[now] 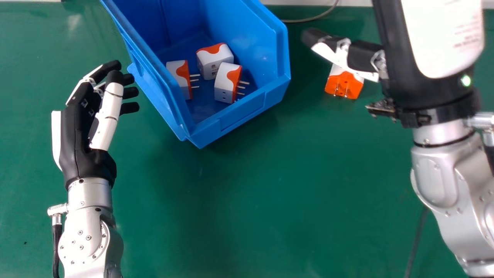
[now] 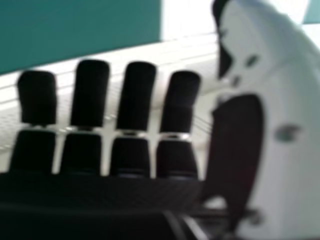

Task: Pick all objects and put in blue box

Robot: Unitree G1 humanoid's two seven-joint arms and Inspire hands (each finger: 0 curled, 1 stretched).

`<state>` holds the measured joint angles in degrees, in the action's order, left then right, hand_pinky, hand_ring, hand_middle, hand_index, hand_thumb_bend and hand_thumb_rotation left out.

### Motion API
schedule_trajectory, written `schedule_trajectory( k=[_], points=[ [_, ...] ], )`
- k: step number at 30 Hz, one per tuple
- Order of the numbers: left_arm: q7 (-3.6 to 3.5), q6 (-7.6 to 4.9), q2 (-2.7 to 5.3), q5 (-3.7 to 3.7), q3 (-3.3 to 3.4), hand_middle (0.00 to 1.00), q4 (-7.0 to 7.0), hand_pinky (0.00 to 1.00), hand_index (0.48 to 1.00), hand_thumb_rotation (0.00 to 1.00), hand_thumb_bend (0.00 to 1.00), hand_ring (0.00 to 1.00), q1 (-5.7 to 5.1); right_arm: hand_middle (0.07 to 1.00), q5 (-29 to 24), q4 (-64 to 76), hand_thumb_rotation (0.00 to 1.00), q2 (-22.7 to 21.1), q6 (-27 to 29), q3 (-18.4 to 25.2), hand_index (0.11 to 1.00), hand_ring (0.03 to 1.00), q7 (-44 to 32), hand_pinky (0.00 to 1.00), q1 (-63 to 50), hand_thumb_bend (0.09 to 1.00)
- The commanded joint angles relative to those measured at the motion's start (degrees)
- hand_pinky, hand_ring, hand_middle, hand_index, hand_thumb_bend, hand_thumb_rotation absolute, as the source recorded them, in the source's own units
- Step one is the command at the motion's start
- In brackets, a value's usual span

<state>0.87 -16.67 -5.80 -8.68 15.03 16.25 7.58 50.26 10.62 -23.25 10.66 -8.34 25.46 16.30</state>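
Blue open-topped plastic box [image 1: 243, 112] is my landmark. Right of it lies one white-and-orange plastic plug adapter [image 1: 343, 85], metal prongs facing my side. Inside the box, three of the same kind: left adapter [image 1: 176, 75] close to its left wall, far adapter [image 1: 213, 58] deeper in, near adapter [image 1: 227, 83] toward its front.

My right hand [image 1: 444, 34], right of the box, has its fingers [image 2: 90, 95] straight and apart, nothing in them; its thumb [image 1: 335, 54] crosses the far end of the loose adapter in the head view. Contact: cannot tell. Left hand [image 1: 73, 135] idle left of the box, fingers loosely bent, empty.

I judge one pick remains. Main worry: depth. If I misread the thumb's height, closing would shove the adapter along the slick-looking green tabletop [image 1: 270, 200], perhaps against the box's right wall. Closing on the prongs instead of the white body would give a thin, twisting hold, and a drop short of the box. Carrying too low could catch the box's rim and knock it askew. Releasing early, over that rim, might tip the adapter back outside.
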Motion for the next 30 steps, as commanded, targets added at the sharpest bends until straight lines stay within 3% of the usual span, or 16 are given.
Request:
schedule_trajectory(
  k=[1,5,9,15,18,21,23,29,30],
  points=[
    [-0.61,-0.95,-0.77,-0.37,0.49,0.68,-0.84,0.59,0.71,0.57,0.56,0.64,0.1,0.52,-0.66,2.86,0.0,-0.22,-1.48,2.08,0.496,0.442,-2.63,0.32,0.24,0.502],
    [-0.96,-0.82,-0.79,-0.82,0.66,0.68,-0.8,0.59,0.71,0.57,0.56,0.64,0.31,0.52,-1.0,4.52,0.0,-0.61,-4.47,3.82,0.496,0.442,-7.51,0.32,-0.25,0.502],
    [-1.36,-1.25,-1.14,-0.51,0.73,0.68,-0.25,0.59,0.713,0.57,0.56,0.64,0.63,0.523,-0.32,6.93,0.0,-0.23,-8.16,4.57,0.5,0.436,-12.66,0.32,-0.13,0.5],
    [-1.89,-2.5,-1.54,-0.55,1.02,0.68,1.52,0.59,0.715,0.57,0.56,0.65,1.26,0.529,-0.1,7.16,0.0,-0.09,-11.27,4.18,0.504,0.431,-17.46,0.31,0.08,0.498],
    [-2.53,-2.84,-1.66,-1.04,1.28,0.68,2.24,0.59,0.715,0.57,0.55,0.64,1.53,0.523,-0.07,6.49,0.0,-0.7,-12.23,4.13,0.513,0.424,-19.69,0.3,0.13,0.496],
    [-2.47,-2.24,-1.72,-1.24,1.54,0.68,2.29,0.59,0.715,0.57,0.55,0.64,1.65,0.523,2.41,6.97,0.0,-1.21,-16.85,3.72,0.513,0.424,-25.59,0.3,0.34,0.496],
    [-2.93,-2.33,-1.86,-1.67,1.64,0.68,2.53,0.59,0.718,0.57,0.55,0.65,1.72,0.53,3.74,7.8,0.0,-1.37,-19.9,3.23,0.509,0.425,-30.24,0.3,0.55,0.495],
    [-2.53,-2.71,-2.11,-1.13,1.61,0.68,3.06,0.6,0.719,0.57,0.55,0.65,1.89,0.559,5.19,8.93,0.0,-3.2,-23.25,1.84,0.506,0.442,-39.87,0.31,0.96,0.492],
    [-2.6,-2.75,-2.16,-1.12,1.6,0.68,3.1,0.6,0.722,0.57,0.55,0.65,1.87,0.593,5.25,9.01,0.0,-3.47,-23.62,1.74,0.549,0.485,-41.08,0.36,0.99,0.576]
  ],
)
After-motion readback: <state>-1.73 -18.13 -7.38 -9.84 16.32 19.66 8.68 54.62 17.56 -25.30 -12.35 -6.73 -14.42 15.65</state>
